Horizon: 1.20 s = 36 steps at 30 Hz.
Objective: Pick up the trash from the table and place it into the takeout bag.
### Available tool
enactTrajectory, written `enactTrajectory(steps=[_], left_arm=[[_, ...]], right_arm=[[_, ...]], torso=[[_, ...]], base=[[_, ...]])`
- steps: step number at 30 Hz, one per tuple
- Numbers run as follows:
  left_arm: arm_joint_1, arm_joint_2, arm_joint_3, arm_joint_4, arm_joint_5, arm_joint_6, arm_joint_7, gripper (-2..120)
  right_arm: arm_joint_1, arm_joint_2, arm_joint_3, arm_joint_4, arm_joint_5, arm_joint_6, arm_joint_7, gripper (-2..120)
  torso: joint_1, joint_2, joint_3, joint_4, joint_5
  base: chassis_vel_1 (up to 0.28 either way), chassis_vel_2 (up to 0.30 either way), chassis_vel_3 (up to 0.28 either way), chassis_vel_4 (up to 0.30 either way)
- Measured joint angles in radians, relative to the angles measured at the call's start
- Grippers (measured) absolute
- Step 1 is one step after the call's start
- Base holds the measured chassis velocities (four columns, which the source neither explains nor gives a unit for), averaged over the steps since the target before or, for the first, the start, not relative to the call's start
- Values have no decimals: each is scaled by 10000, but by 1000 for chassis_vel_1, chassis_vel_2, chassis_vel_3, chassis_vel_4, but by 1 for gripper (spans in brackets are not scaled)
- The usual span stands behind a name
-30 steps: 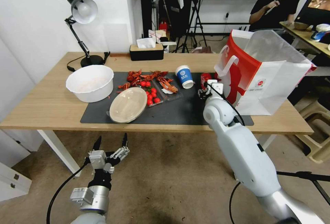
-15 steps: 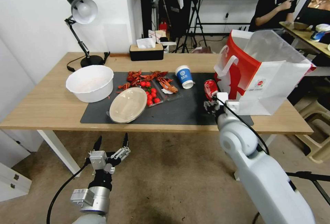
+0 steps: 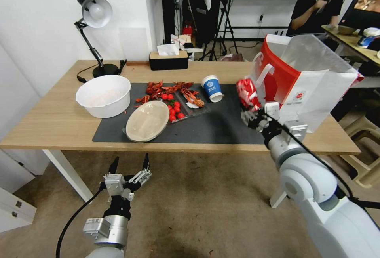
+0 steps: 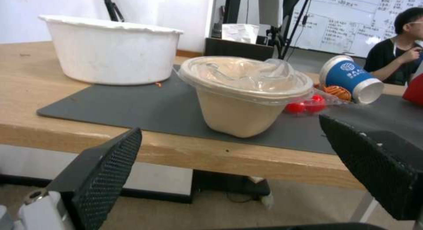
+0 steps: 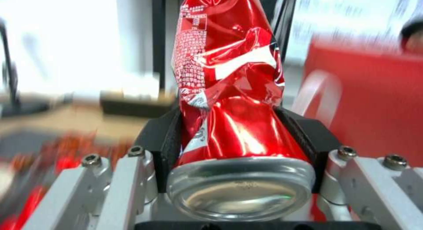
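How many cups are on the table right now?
1: a blue-and-white paper cup lying on its side on the grey mat, right of the crayfish trays. Others could be hidden behind the takeout bag.

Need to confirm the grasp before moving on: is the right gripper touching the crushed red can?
Touching. The right wrist view shows the right gripper with both black pads pressed against the crushed red can.

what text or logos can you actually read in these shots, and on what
No text reads clearly enough to quote.
crushed red can, held in the right claw: block of small white print, too fine to read.
blue-and-white paper cup: white logo and characters, blurred.
takeout bag: small round logo, illegible.
whiteboard: handwriting, too small.
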Motion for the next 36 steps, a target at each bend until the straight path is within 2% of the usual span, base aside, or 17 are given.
enactTrajectory(steps=[1,3,6,8,10,15,16,19,25,36], left_arm=[[0,0,0,0,0,0,0,100],[12,2,-11,0,-7,-30,-2,100],[16,-3,-7,0,-8,-43,-2,100],[16,-5,-1,0,-6,-49,-2,100],[15,-22,15,-5,1,-53,-2,100],[15,-39,17,-9,9,-64,-2,100],[23,-49,17,-9,15,-74,-2,100],[42,-76,19,-23,41,-100,0,100],[67,-93,27,-51,68,-107,6,100],[80,-74,24,-100,74,-99,6,100]], right_arm=[[0,0,0,0,0,0,0,49],[406,-233,281,-237,238,850,32,49],[867,-530,590,-526,627,1386,392,49],[997,-634,679,-590,750,1410,556,49],[1440,-1026,965,-772,1335,1273,1112,49],[1995,-1578,1263,-1071,1893,1056,1511,49],[2293,-1798,1306,-1206,2242,827,1866,49],[2614,-2019,1336,-1378,2533,331,2330,49],[2676,-2228,1419,-1628,2542,-394,2509,50],[2686,-2121,1302,-2061,2373,-406,2259,90]], torso=[[0,0,0,0,0],[0,-1,0,0,-2],[0,-2,0,0,-1],[0,-1,1,0,-2],[0,-1,0,-2,0],[0,-2,1,-2,-1],[0,-2,1,-2,-1],[0,-2,1,1,-3],[0,-2,1,-2,0],[0,-2,1,-1,-2]], base=[[0,0,0,0],[0,0,0,0],[0,0,0,0],[0,0,0,0],[0,0,0,0],[0,0,0,0],[0,0,0,0],[0,0,0,0],[0,0,0,0],[0,0,0,0]])
